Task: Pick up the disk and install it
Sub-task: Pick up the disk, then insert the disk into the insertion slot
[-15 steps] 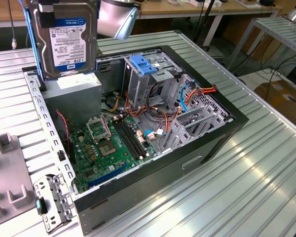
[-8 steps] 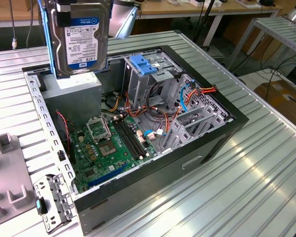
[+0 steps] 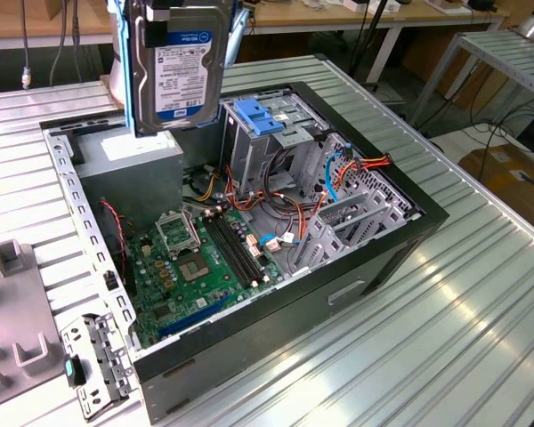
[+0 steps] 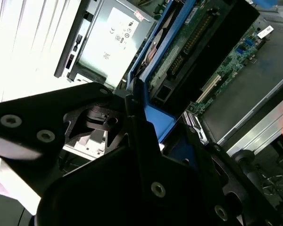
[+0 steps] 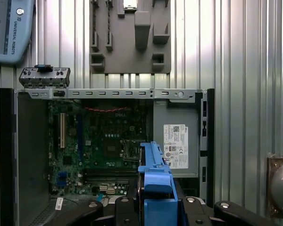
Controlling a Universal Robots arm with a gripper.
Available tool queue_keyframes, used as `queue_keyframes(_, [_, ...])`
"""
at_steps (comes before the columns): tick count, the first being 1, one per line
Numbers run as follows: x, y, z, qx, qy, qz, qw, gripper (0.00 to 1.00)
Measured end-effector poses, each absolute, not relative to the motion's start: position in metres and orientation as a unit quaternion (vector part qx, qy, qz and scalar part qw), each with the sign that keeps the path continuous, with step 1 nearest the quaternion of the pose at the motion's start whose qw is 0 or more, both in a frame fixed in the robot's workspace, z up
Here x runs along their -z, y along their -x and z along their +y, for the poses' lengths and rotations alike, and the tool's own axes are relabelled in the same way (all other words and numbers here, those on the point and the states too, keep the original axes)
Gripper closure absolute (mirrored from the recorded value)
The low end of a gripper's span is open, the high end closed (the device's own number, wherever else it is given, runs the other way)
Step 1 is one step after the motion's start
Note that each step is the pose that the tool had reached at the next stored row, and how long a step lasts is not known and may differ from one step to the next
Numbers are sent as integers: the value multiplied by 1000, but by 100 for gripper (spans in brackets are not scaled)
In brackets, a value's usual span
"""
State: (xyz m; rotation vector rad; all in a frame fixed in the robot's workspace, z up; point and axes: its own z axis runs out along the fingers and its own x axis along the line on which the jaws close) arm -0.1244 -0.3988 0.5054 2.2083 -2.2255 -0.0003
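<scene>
The hand [image 5: 155, 209], black and close under the lens in both wrist views, is clamped on the disk [image 3: 180, 67], its fingers [image 5: 127, 212] pressing the blue carrier frame from either side. The disk hangs upright on edge with its label turned to the exterior view. It is at that view's upper left, lifted above the open black case [image 3: 383, 258]. In the first wrist view its blue frame sits over the line where the green board [image 3: 196, 267] meets the grey power supply [image 3: 129, 165]. In the second wrist view its circuit side and blue rail run away from the hand, with the supply's labelled top beyond. The supply fills the case corner below the disk, and the board lies flat on the case floor beside it. Past the board, toward the exterior view's right, stands a grey metal cage [image 3: 271, 151] with a ribbed blue clip [image 3: 260, 116] on top, lower than the disk and off to its side. Red and orange cables [image 3: 360, 165] and a thin blue cable [image 3: 334, 182] loop between the cage and the case wall. The case rests on a ribbed metal surface [image 3: 445, 356]. On that surface, at the exterior view's lower left, a slotted metal bracket [image 3: 93, 365] lies just beside the case. A grey plate [image 3: 9, 347] with raised blocks lies next to the bracket.
</scene>
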Motion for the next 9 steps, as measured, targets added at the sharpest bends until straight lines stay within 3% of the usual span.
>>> queue_keyframes(9, [-505, 123, -399, 0, -704, -710, 3, 63])
